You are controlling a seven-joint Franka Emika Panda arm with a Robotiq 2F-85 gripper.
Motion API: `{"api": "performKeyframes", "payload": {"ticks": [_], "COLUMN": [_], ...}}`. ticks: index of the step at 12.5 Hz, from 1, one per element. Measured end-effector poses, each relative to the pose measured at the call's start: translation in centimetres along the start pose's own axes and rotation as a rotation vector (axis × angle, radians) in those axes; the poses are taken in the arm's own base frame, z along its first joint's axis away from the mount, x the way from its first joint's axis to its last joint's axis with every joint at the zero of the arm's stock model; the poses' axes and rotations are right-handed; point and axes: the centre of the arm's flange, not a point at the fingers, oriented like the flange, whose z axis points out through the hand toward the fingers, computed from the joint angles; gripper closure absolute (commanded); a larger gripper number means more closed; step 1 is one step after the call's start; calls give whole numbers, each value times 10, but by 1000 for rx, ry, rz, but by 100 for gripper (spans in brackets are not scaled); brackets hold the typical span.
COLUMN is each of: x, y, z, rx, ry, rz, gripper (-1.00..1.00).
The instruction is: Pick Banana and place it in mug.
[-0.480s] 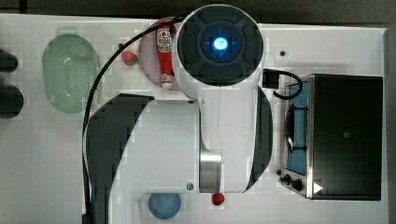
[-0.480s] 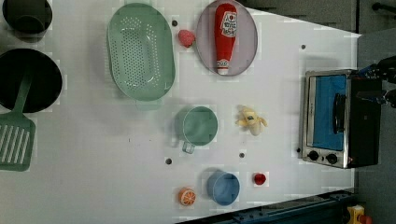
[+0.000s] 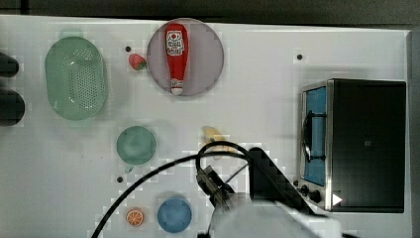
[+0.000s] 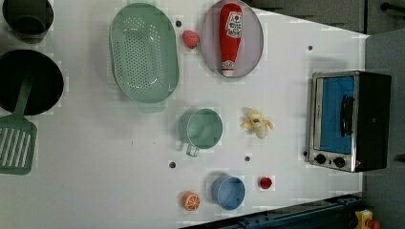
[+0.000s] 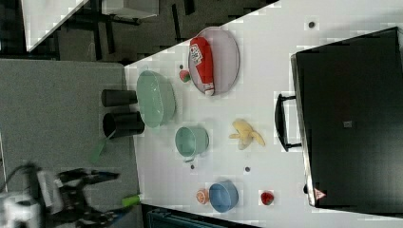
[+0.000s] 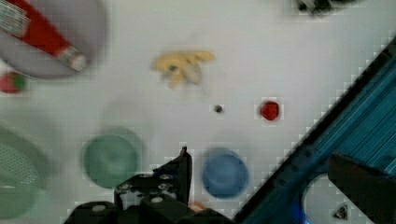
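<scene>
Beside the teal mug point(image 4: 204, 128), towards the toaster oven point(image 4: 350, 120), lies the peeled banana point(image 4: 257, 123) on the desk point(image 4: 95, 181); the claw point(image 6: 261, 179) gapes wide, and could pinch only floppy peel and drop it

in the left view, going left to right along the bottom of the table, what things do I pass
Orange slice → blue cup → small red piece.
</scene>
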Motion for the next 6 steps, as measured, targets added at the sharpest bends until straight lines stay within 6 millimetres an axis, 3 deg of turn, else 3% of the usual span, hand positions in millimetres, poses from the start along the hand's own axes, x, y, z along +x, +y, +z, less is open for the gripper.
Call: {"api": "performKeyframes", "payload": {"ticks": [1,2,4,6], "x": [1,2,13,31], "y": [0,-1,-21,-41], "z": [-16,-18,5,96], "rx": [74,101,130,62], "ry": [62,82,140,27], "rz": [1,-7,-66,-127], "gripper": [-100,-100,-100,-100]}}
